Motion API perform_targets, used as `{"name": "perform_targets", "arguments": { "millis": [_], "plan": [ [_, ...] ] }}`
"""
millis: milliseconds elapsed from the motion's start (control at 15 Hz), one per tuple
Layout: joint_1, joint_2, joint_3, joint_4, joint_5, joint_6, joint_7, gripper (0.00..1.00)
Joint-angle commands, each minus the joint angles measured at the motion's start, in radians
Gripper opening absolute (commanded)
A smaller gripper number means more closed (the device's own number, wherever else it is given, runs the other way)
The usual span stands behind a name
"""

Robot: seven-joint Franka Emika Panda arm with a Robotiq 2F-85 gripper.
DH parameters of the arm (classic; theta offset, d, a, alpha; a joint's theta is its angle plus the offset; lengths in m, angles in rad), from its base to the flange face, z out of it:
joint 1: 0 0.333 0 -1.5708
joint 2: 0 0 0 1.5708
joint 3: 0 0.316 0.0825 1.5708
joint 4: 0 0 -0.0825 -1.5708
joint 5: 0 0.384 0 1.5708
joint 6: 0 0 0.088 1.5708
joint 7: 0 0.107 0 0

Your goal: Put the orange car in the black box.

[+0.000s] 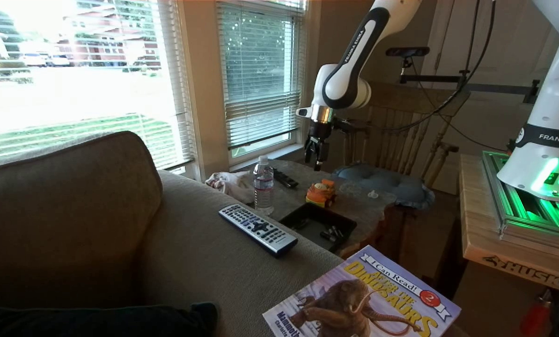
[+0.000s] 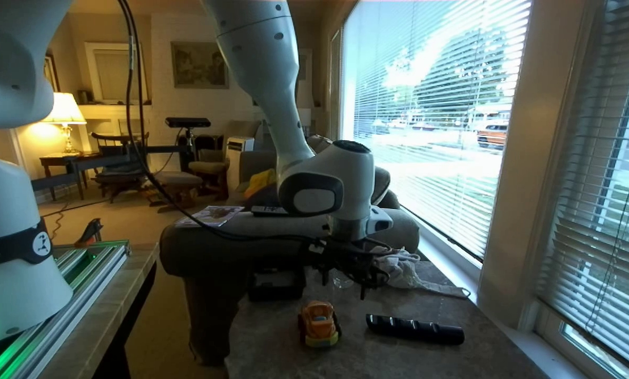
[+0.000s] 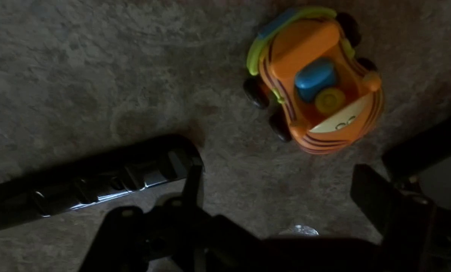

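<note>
"Looking from the wrist view, which way does the orange toy car (image 3: 314, 81) point?"

"Its nose is aimed toward the bottom edge, a little to the right, on the side where the hand (image 3: 277, 173) comes in; the long axis runs steeply from upper left, at the spoiler, to lower right; in an exterior view the yellow-green rear bumper faces the camera, nose toward the sofa arm (image 2: 204, 255)."

"Describe the toy for me; colours and all."

"Rounded, bright orange, with thin dark stripes over the hood and along the sides; a pale windshield with two small eye-like outlines; a yellow steering wheel ahead of a blue seat; dark wheels; a blue patch beside the yellow-green at the back."

"And where is it; is the hand on it?"

"It sits upright on the surface (image 2: 272, 347), near the black tray (image 1: 313, 224) but apart from it; the tray holds some small cylinders (image 1: 333, 233); a glossy ribbed black bar (image 2: 414, 329) lies nearby, and a water bottle (image 1: 263, 187) stands near the tray; the hand hangs above the surface, clear of the car, its fingers spread well apart."
</note>
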Motion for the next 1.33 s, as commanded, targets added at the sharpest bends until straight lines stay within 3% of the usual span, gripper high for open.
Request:
{"name": "perform_targets", "arguments": {
  "millis": [0, 133, 267, 733, 1267],
  "plan": [
    [-0.025, 0.012, 0.026, 0.010, -0.029, -0.007, 0.021, 1.00],
    [-0.030, 0.020, 0.032, 0.019, -0.027, -0.010, 0.018, 1.00],
    [-0.059, 0.035, 0.063, 0.025, -0.064, -0.036, -0.073, 1.00],
    [-0.021, 0.060, 0.056, 0.034, -0.162, -0.114, -0.272, 1.00],
    [0.070, 0.087, -0.027, 0.041, -0.236, -0.156, -0.419, 1.00]
  ]
}}
